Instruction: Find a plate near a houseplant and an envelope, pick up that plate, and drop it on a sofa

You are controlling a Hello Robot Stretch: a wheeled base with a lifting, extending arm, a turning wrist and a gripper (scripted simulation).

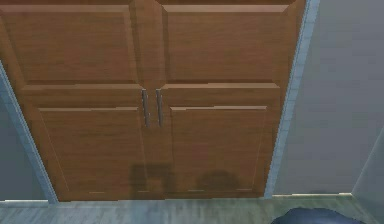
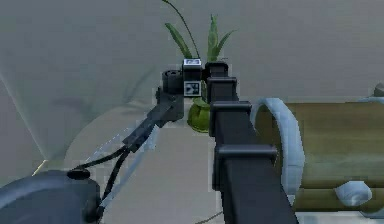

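Gripper (image 2: 138, 143): dark body with two thin fingers at the arm's far end, slanting down toward the arm side view's left. A pale surface lies behind it, so whether it holds anything cannot be told, nor how wide it is set.

Double door (image 1: 90, 100): brown panelled wood, both leaves closed, spanning most of the forward view.

Walls (image 1: 340, 90): grey, flanking the door.

Arm (image 2: 245, 165): dark square bar rising from the bottom edge, with two white marked squares at its end.

Sofa (image 2: 335, 135): olive with a pale rounded armrest, just right of the arm.

Pale rounded surface (image 2: 90, 140): behind the fingers. Whether it is the plate or a tabletop cannot be told.

Houseplant (image 2: 200, 45): spiky green leaves in a round green pot, behind the arm's end.

Door handles (image 1: 151, 107): two upright bars at the middle seam.

Dark blue object (image 1: 305, 215): at the bottom edge, unidentifiable.
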